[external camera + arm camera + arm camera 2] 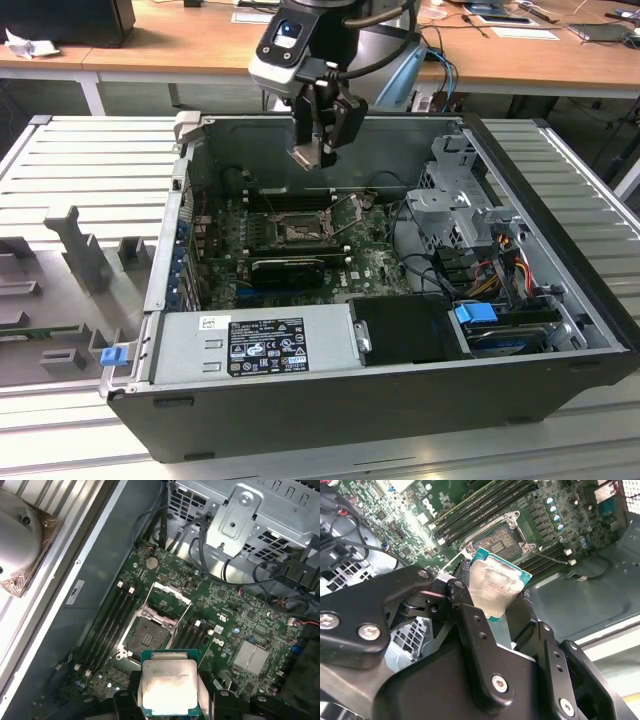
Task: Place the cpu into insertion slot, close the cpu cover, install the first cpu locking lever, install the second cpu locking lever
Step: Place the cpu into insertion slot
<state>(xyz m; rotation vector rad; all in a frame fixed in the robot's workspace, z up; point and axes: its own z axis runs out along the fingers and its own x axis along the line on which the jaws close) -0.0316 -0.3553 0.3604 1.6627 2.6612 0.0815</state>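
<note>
My gripper (pixel 318 150) hangs above the open computer case, shut on the cpu (pixel 305 155), a flat square chip with a pale silver top and green rim. Both wrist views show the cpu (pixel 495 587) (pixel 169 685) pinched by its edges between black fingers (pixel 465 600). Below it on the green motherboard lies the insertion slot (pixel 147 637) (pixel 493 542) (pixel 297 233), dark in the centre and uncovered. The cpu cover (pixel 170 597), a thin metal frame with a square cut-out, is swung open beside the slot. The cpu is well above the slot, not touching the board.
Memory slots (pixel 107 625) flank the slot on both sides. A long black card (pixel 288 266) lies near it, a grey power supply (pixel 250 345) fills the case's front, and a metal drive cage (pixel 455 200) with cables stands at the exterior view's right. Grey fixtures (pixel 80 250) sit outside the case.
</note>
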